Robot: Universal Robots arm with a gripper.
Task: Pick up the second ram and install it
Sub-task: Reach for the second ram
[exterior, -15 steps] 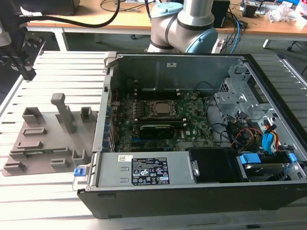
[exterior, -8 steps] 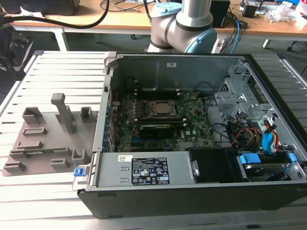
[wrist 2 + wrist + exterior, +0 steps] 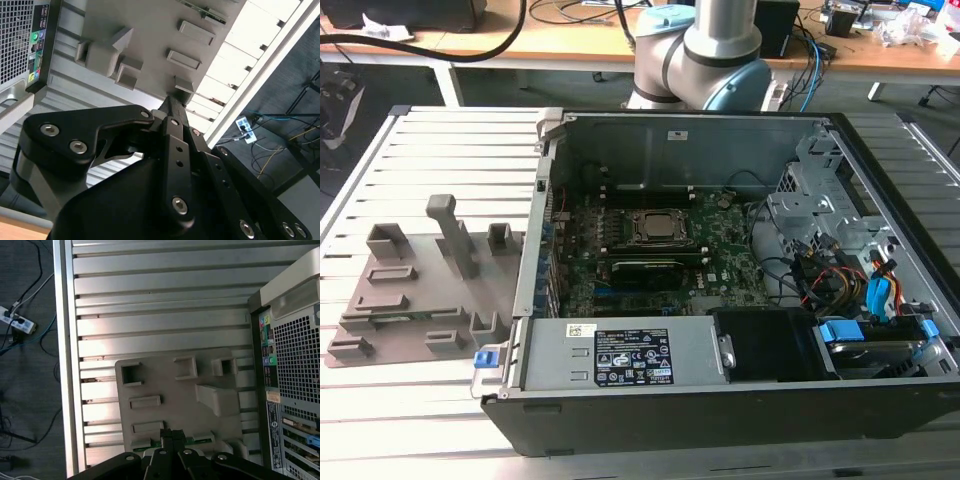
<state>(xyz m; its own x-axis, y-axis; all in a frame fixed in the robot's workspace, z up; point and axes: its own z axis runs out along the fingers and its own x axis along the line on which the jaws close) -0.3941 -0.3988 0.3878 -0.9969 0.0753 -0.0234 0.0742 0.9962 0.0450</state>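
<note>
The second ram (image 3: 410, 317) is a narrow green stick lying in a slot near the front edge of the grey holder tray (image 3: 420, 290), at the exterior view's left beside the open computer case (image 3: 650, 360). In the first wrist view my gripper (image 3: 168, 434) hangs high above the tray (image 3: 170, 390), its black fingers closed together and empty, and the green ram (image 3: 150, 444) shows just past the fingertips. In the second wrist view the gripper (image 3: 170, 99) points at the tray (image 3: 150, 30), and the ram (image 3: 206, 12) lies along its far edge.
The case holds a motherboard with a CPU socket (image 3: 655, 228), cables at the exterior view's right and a power supply (image 3: 630, 355) along the front. The tray carries upright posts (image 3: 450, 235). The slatted metal table (image 3: 160, 305) ends at a rail, with a floor power strip (image 3: 17, 322) beyond.
</note>
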